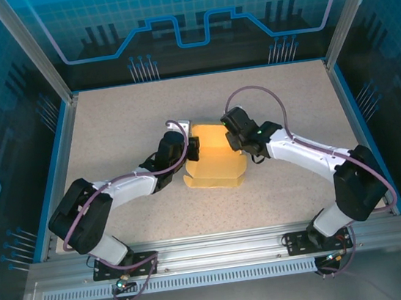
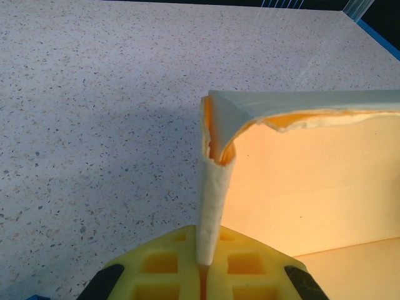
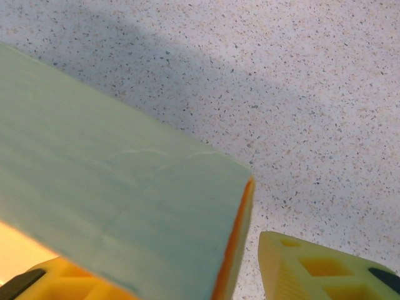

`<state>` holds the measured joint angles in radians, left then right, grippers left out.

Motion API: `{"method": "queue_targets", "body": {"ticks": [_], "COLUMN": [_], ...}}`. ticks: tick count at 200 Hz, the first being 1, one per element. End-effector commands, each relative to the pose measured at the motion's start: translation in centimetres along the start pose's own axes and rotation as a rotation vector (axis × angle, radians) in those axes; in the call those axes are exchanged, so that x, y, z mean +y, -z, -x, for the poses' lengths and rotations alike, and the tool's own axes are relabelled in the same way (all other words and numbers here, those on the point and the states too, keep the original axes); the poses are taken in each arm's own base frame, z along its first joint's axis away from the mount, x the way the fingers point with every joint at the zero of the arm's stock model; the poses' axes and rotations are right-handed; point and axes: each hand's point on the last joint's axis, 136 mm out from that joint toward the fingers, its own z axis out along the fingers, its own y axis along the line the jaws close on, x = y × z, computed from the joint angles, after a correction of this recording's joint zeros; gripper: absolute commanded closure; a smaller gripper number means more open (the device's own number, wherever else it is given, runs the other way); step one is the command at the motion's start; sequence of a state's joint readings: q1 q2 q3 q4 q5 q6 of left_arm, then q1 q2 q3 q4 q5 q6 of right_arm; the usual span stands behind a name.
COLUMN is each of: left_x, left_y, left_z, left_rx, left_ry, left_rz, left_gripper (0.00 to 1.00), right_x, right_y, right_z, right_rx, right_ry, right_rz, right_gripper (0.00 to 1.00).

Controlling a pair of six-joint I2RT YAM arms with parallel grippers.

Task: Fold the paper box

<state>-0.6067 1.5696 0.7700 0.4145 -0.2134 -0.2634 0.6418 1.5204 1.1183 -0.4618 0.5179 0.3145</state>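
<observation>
Paper box [image 1: 213, 159] sits on the table [image 1: 108, 125], touching the left gripper [image 1: 194, 148] on that gripper's right side. That's the relation your next move hangs on: from the left gripper the card runs off to the right, toward the other arm. Check the left wrist view. The yellow fingers [image 2: 250, 269] are pressed together on a thin wall of card that stands straight up out of the pinch. From its top a long panel heads off to the right, with the orange inner face showing below it. So that side is clamped, and there's your anchor. Across the box from the left gripper, the right gripper [image 1: 233, 140] sits at the opposite edge, about as near the card as its partner. In the right wrist view its jaws stand apart. A pale panel lies over one finger, the panel's edge falls between the two, and the other finger [image 3: 312, 269] stands just beside that edge with bare table in the gap, so there's no grip there. From above the footprint looks close to square, so I can't give you a long axis. My read is that the right arm is your free one, and any fold it makes works toward the wall the left gripper holds.
</observation>
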Motion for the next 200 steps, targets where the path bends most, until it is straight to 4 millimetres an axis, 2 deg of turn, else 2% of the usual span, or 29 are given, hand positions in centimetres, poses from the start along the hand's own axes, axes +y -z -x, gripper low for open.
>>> {"method": "queue_targets", "body": {"ticks": [1, 41, 69, 135, 200], "left_x": [0.2, 0.3, 0.2, -0.2, -0.4], "left_y": [0.3, 0.2, 0.1, -0.1, -0.4], "left_z": [0.9, 0.8, 0.7, 0.8, 0.5], "left_rx": [-0.031, -0.030, -0.028, -0.020, -0.008], "left_ry": [0.002, 0.002, 0.005, 0.005, -0.001], "left_rz": [0.009, 0.010, 0.009, -0.002, 0.000], "left_gripper": [1.00, 1.00, 1.00, 1.00, 1.00], "right_x": [-0.4, -0.6, -1.4, -3.1, -3.7], "right_y": [0.8, 0.7, 0.4, -0.3, -1.4], "right_z": [1.6, 1.9, 1.9, 1.8, 1.3], "right_rx": [-0.048, -0.060, -0.055, -0.029, 0.008], "right_ry": [-0.057, -0.085, -0.078, 0.036, 0.104], "right_rz": [0.026, 0.045, -0.011, -0.247, -0.349], "right_gripper": [0.53, 0.64, 0.70, 0.77, 0.84]}}
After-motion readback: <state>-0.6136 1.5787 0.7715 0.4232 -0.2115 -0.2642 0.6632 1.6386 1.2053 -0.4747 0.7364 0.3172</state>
